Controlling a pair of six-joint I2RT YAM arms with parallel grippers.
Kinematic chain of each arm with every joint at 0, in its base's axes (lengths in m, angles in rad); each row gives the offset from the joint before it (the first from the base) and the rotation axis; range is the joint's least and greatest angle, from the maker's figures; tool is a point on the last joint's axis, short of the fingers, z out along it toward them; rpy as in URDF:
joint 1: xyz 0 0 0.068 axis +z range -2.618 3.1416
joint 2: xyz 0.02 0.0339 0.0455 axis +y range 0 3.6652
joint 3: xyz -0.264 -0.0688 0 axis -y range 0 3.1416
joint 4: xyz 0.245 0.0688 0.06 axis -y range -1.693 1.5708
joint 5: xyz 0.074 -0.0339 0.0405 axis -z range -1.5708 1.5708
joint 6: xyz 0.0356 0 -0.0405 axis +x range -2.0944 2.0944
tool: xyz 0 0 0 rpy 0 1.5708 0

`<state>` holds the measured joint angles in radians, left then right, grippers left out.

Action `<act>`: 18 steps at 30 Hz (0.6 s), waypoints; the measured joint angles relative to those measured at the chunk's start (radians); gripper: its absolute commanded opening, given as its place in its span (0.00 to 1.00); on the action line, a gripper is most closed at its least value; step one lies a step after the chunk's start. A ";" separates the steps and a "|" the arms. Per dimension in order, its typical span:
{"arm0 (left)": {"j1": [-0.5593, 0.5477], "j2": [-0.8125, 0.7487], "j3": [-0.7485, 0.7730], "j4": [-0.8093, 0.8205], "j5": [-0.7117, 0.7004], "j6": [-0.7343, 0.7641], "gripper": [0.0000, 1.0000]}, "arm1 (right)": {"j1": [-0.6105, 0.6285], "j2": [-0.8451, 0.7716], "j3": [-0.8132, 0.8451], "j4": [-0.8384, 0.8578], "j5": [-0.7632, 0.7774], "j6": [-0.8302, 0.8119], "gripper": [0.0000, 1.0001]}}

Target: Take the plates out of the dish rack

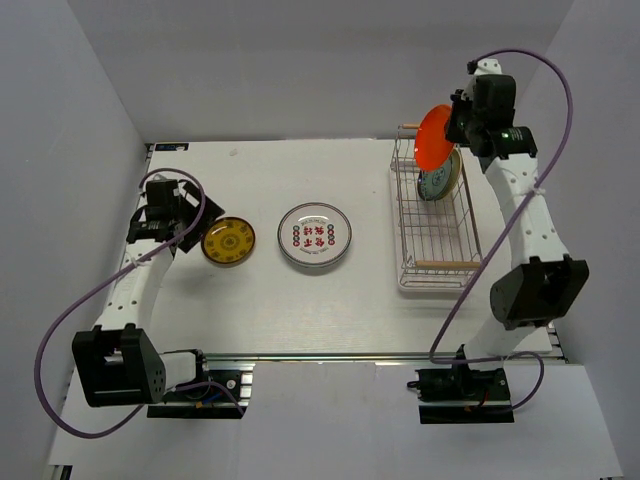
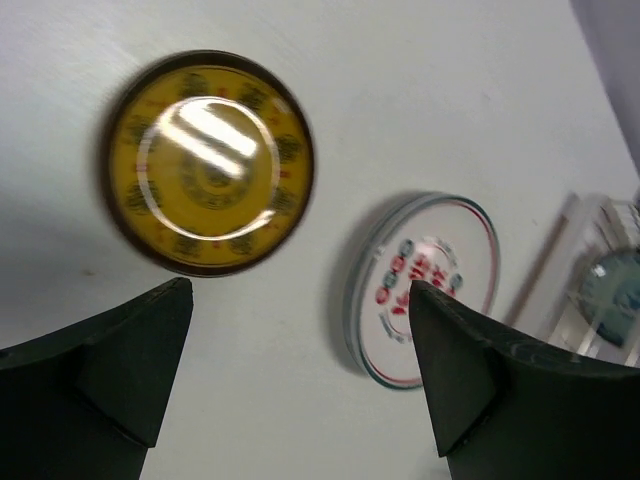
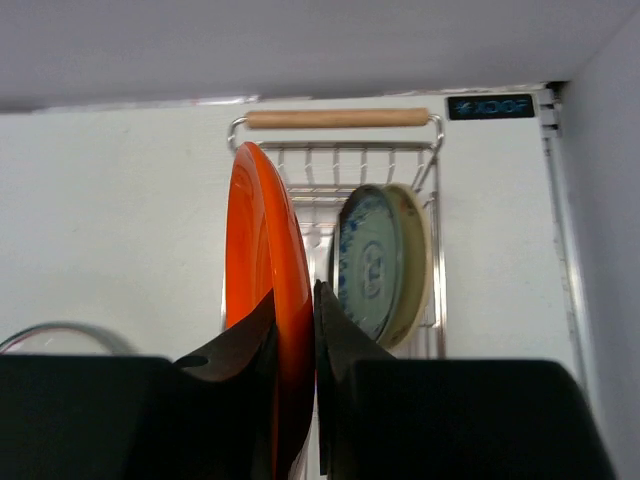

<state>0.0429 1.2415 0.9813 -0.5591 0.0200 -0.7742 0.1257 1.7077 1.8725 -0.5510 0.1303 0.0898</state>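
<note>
My right gripper (image 1: 456, 120) is shut on the rim of the orange-red plate (image 1: 434, 137), held on edge above the far end of the dish rack (image 1: 434, 268); the right wrist view shows the plate (image 3: 262, 240) pinched between my fingers (image 3: 296, 305). A pale plate with blue pattern (image 1: 440, 177) stands on edge in the rack (image 3: 340, 120). A tan-yellow plate (image 1: 228, 241) and a white plate with red motifs (image 1: 314, 236) lie flat on the table. My left gripper (image 1: 178, 222) is open above the table beside the yellow plate (image 2: 208, 162).
White walls enclose the table on three sides. The rack's wooden handles (image 1: 447, 264) sit at its near and far ends. The white plate (image 2: 425, 285) shows right of the left gripper's fingers. Purple cables loop from both arms.
</note>
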 measured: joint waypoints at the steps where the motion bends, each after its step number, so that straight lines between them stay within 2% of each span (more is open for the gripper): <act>1: -0.002 -0.002 0.007 0.010 0.042 0.013 0.98 | 0.000 -0.033 -0.030 0.006 -0.043 0.009 0.00; 6: -0.025 0.003 0.018 0.129 0.308 0.060 0.98 | 0.011 -0.178 -0.272 0.096 -0.320 0.113 0.00; 10: -0.100 0.049 0.025 0.222 0.457 0.082 0.98 | 0.064 -0.187 -0.459 0.196 -0.550 0.213 0.00; 13: -0.166 0.092 0.027 0.274 0.561 0.114 0.98 | 0.121 -0.151 -0.523 0.241 -0.694 0.276 0.00; 18: -0.260 0.145 0.027 0.334 0.690 0.159 0.97 | 0.213 -0.108 -0.539 0.361 -0.872 0.365 0.00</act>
<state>-0.2169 1.3869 1.0084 -0.2253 0.7097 -0.6151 0.3386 1.5997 1.3334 -0.1902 -0.7422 0.4549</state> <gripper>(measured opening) 0.981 0.177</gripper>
